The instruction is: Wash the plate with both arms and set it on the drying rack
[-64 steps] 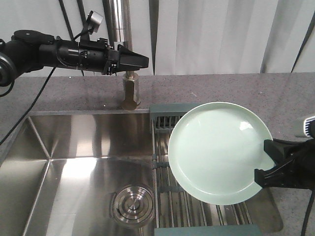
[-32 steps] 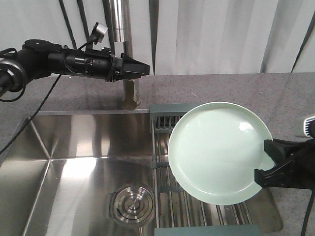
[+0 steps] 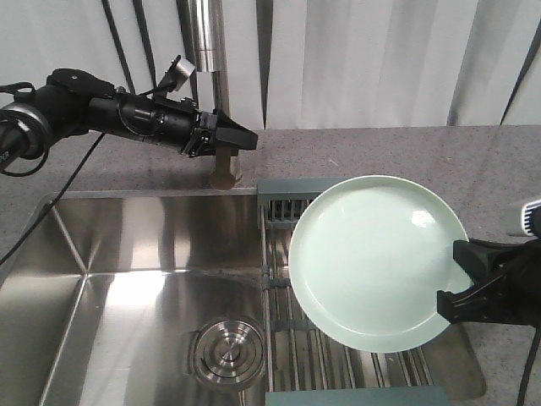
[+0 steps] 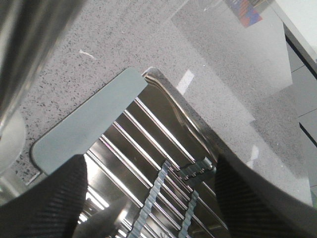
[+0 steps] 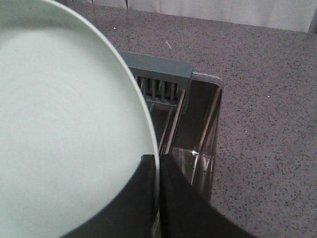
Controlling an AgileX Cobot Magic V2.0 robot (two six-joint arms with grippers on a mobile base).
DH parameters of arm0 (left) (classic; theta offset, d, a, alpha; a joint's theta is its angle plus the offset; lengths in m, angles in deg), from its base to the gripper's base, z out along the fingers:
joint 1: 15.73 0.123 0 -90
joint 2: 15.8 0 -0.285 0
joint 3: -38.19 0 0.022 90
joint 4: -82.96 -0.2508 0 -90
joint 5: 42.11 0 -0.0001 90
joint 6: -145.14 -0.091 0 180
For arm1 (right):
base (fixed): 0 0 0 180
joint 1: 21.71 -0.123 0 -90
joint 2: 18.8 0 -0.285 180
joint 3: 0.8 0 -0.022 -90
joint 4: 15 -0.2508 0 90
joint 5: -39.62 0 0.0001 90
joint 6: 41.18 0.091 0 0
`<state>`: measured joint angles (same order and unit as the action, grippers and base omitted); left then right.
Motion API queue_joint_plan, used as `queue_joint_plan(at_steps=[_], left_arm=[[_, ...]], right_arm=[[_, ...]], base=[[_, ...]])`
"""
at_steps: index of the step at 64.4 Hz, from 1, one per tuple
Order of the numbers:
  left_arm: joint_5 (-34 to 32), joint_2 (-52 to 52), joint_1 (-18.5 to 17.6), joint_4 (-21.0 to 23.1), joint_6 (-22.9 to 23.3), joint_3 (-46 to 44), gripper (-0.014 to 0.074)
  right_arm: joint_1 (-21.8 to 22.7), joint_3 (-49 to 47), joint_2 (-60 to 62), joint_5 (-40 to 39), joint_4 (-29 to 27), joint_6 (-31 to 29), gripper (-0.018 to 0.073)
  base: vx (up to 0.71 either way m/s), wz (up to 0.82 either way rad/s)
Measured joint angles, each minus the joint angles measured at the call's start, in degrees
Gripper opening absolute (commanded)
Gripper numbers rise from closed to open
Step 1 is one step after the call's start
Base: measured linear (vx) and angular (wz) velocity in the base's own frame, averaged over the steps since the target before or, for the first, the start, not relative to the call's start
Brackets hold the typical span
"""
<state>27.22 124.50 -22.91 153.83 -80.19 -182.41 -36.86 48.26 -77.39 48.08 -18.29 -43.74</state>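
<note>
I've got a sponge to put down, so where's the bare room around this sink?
Free: the sink floor left of the rack, around the drain, and the counter behind the rack, right of the faucet. Crowded: most of the rack lies under the plate in the right pincer; the left pincer hangs by the faucet.

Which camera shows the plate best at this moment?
Exterior front-facing: nearly the whole plate shows there, over the drying rack, its rim gripped by the right hand. The right wrist view shows only a cropped close-up of its edge; the left wrist view shows none of it.
</note>
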Motion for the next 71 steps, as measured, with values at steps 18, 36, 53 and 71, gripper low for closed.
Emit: queue_joint_plan(at_steps=[18,36,53,71], left_arm=[[-3.76,-6.80,0.00,0.19,-5.58,11.54,0.0524],[-6.04,-10.77,0.06,0.90,-9.50,18.15,0.0524],[-5.15,-11.49,0.93,1.44,-10.18,18.33,0.0524],[-0.53,-19.84,9.27,1.70,-10.89,23.31,0.0524]], right_arm=[[0.00,0.00,0.00,0.00,0.00,0.00,-0.0008],[0.00,0.00,0.00,0.00,0.00,0.00,-0.0008],[0.00,0.00,0.00,0.00,0.00,0.00,-0.0008],[0.00,0.00,0.00,0.00,0.00,0.00,-0.0008]], base=[[0.00,0.00],[0.00,0.00],[0.00,0.00],[0.00,0.00]])
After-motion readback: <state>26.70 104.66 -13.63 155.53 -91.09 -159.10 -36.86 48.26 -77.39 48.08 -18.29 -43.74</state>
